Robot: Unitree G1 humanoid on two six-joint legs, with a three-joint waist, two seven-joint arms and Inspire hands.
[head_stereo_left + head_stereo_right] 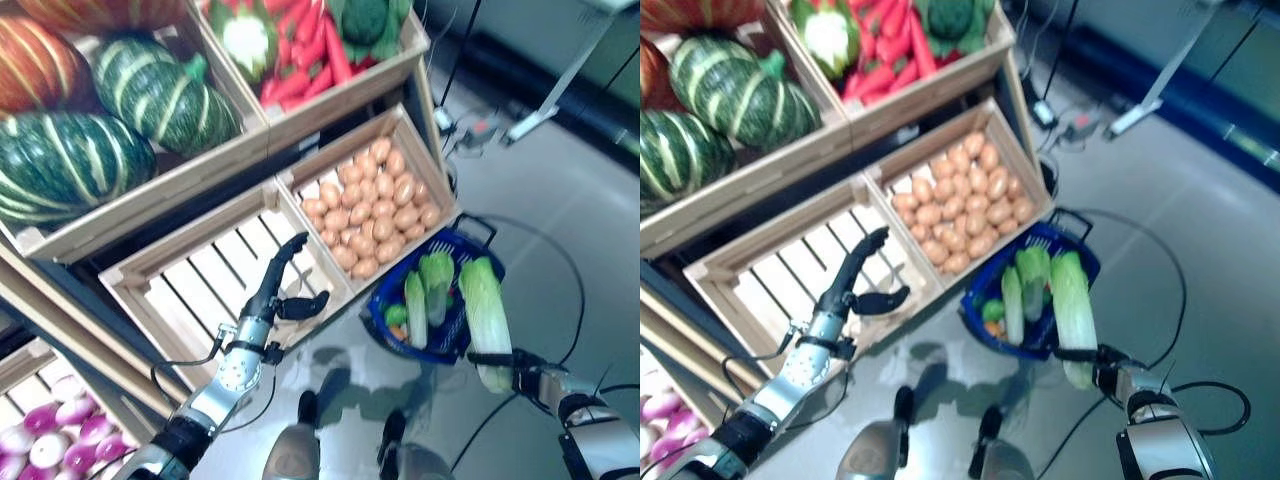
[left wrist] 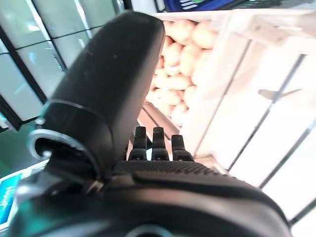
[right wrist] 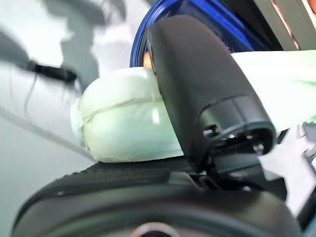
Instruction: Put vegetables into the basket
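Cabbage (image 1: 486, 310), a long Chinese cabbage with a pale stalk end and green leafy top, is held upright at the lower right of the frame by the right hand (image 1: 520, 372). In the right wrist view the thumb and palm are seen clamped round the rounded white base of the cabbage (image 3: 123, 123), so the grasp is taken at the stalk end. The cabbage stands just beside and partly over the right rim of the blue basket (image 1: 388, 300), which sits on the floor at centre right, below the crate of potatoes (image 1: 375, 205). Two similar cabbages (image 1: 425, 295) are already lodged in the basket.

The left hand (image 1: 280, 290) is seen at lower centre over the slatted empty crate (image 1: 200, 280), with fingers extended and thumb spread; nothing is held.

Handling is judged as follows. The item is probably light to moderate in weight and top-heavy when gripped at the base, so tilting is to be expected. The stalk end appears firm and smooth and may slip under a weak grip; the leafy top appears softer and is best not squeezed. The present hold at the base is judged suitable. Lowering leaf-first or sideways into the free part of the basket is advised, with contact against the rim avoided.
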